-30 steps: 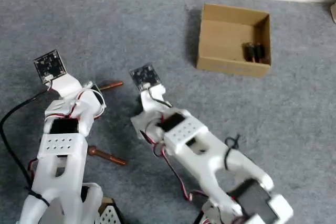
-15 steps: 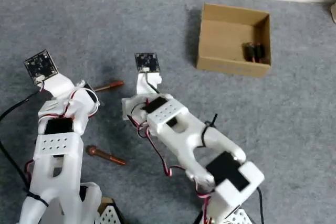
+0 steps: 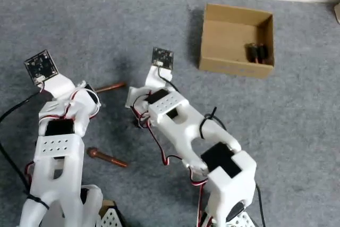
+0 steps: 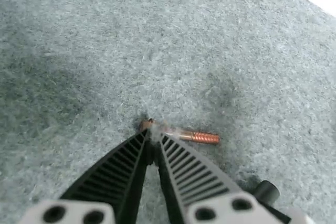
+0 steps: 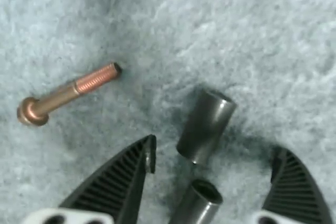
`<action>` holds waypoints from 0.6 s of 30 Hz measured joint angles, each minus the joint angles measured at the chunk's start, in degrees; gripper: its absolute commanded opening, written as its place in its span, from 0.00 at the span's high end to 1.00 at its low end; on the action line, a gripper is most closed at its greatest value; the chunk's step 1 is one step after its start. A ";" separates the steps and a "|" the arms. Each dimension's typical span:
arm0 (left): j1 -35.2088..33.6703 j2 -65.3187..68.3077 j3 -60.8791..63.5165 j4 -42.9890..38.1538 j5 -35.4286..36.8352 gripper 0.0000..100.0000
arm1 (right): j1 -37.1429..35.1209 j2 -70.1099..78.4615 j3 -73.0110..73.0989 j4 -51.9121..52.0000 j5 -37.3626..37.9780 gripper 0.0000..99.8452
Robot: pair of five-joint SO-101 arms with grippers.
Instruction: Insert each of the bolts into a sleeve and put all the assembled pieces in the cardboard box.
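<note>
The grey carpeted surface (image 3: pixel 297 131) carries all items. The cardboard box (image 3: pixel 234 66) stands toward the far side, to the right of both arms. It holds dark assembled pieces (image 3: pixel 257 52) against one wall. The right gripper (image 5: pixel 215 156) has its jaws spread wide, with two dark sleeves (image 5: pixel 205 125) lying between them. The left gripper (image 4: pixel 153 141) has its jaws almost pressed together, tips hovering over a bolt (image 4: pixel 191 137) near its head; the bolt is not pinched. A second bolt (image 3: pixel 108 158) lies beside the left arm.
</note>
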 measured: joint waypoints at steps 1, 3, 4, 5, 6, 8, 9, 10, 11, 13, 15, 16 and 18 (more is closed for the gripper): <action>0.00 0.00 0.00 0.00 0.00 0.99 | 0.00 0.26 -0.18 0.00 -0.09 0.70; 0.00 0.00 0.00 0.00 0.00 0.99 | 0.00 0.35 -0.26 0.00 -0.26 0.70; 0.00 0.00 0.00 0.00 0.00 0.99 | 0.00 0.44 -0.79 0.09 -0.26 0.70; 0.00 0.00 0.00 0.00 0.00 0.99 | 0.00 0.70 -1.23 0.09 -0.26 0.70; 0.00 0.00 0.00 0.00 0.00 0.99 | 0.00 0.97 -1.58 0.09 -0.44 0.70; 0.00 0.00 0.00 0.00 0.00 0.99 | 0.00 1.05 -2.02 0.09 -0.44 0.70; 0.00 0.00 0.00 0.00 0.00 0.99 | 0.09 1.23 -2.11 0.09 -0.44 0.70; 0.00 0.00 0.00 0.00 0.00 0.99 | 0.26 1.23 -2.11 0.09 -0.44 0.70; 0.00 0.00 0.00 0.00 0.00 0.99 | 0.26 1.32 -2.29 0.09 -0.44 0.70; 0.00 0.00 0.00 0.00 0.00 0.99 | 0.26 1.41 -2.37 0.09 -0.44 0.70; 0.00 0.00 0.00 0.00 0.00 0.99 | 0.35 1.41 -2.46 0.09 -0.44 0.72; 0.00 0.00 0.00 0.00 0.00 0.99 | 0.35 1.41 -2.46 0.00 -0.44 0.75; 0.00 0.00 0.00 0.00 0.00 0.99 | 0.35 1.49 -2.46 -1.14 -0.44 0.84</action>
